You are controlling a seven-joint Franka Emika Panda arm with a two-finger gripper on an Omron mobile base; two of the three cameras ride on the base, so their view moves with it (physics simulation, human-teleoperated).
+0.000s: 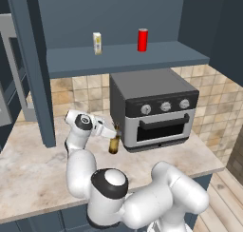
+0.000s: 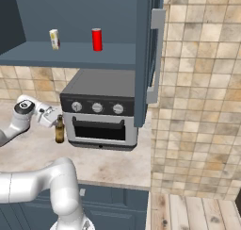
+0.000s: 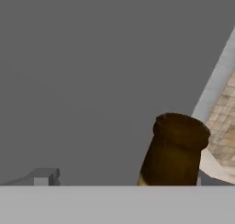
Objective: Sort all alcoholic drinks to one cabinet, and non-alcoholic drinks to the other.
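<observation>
pincer (image 1: 114, 130) at the neck of the brown beer bottle (image 1: 114, 143) beside the toaster oven (image 1: 154, 110) on the worktop (image 1: 33, 174), grip cannot tell; red can (image 1: 142, 40) and cream can (image 1: 97, 43) on cabinet shelf (image 1: 123, 55)

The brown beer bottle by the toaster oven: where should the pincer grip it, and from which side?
Probably the neck. The brown beer bottle stands upright on the counter right against the toaster oven, so its oven side is blocked. The slim neck fits between the fingers, and the pincer is already level with it, coming sideways from the open side away from the oven.
</observation>
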